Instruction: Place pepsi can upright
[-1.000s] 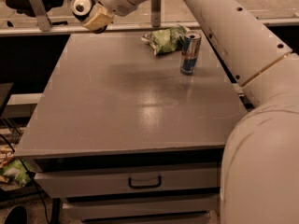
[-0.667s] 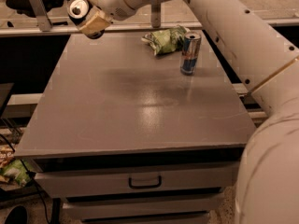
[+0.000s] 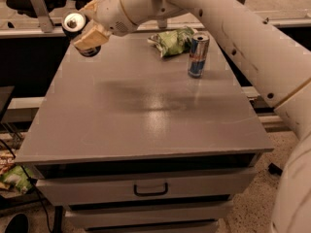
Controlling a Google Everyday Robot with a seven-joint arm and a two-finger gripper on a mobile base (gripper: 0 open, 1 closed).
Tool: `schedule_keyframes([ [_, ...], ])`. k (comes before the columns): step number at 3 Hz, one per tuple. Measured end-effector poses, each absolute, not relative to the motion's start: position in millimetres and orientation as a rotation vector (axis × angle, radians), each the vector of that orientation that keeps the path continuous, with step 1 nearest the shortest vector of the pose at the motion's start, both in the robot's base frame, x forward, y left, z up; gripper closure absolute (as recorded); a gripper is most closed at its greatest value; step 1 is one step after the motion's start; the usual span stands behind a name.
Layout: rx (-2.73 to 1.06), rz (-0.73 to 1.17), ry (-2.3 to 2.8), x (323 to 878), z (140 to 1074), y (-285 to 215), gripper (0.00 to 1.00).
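My gripper (image 3: 85, 34) hangs over the far left corner of the grey table (image 3: 146, 125). It is shut on the pepsi can (image 3: 74, 22), which is tilted in the jaws. The can's silver end faces the camera and a bit of its dark body shows below the tan fingers (image 3: 93, 37). The can is held above the table top, not touching it.
A taller slim silver-and-blue can (image 3: 197, 55) stands upright at the far right of the table. A green chip bag (image 3: 171, 41) lies just behind it. The table has drawers (image 3: 150, 188) at its front. My white arm (image 3: 243, 38) spans the right side.
My gripper with the can has moved a little to the left and lower, toward the table's far left corner. The slim can and the bag have not moved.
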State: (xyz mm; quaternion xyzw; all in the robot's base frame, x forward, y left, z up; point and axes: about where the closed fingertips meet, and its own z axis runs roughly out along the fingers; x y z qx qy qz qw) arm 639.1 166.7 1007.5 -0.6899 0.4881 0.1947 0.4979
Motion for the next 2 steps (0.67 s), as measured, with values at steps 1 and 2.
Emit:
schedule_keyframes([
  [1,-1.682,0.565,1.164,622.2,995.4,174.4,1.0],
  [2,-1.702,0.61,1.139,612.7,989.4,177.8,1.0],
])
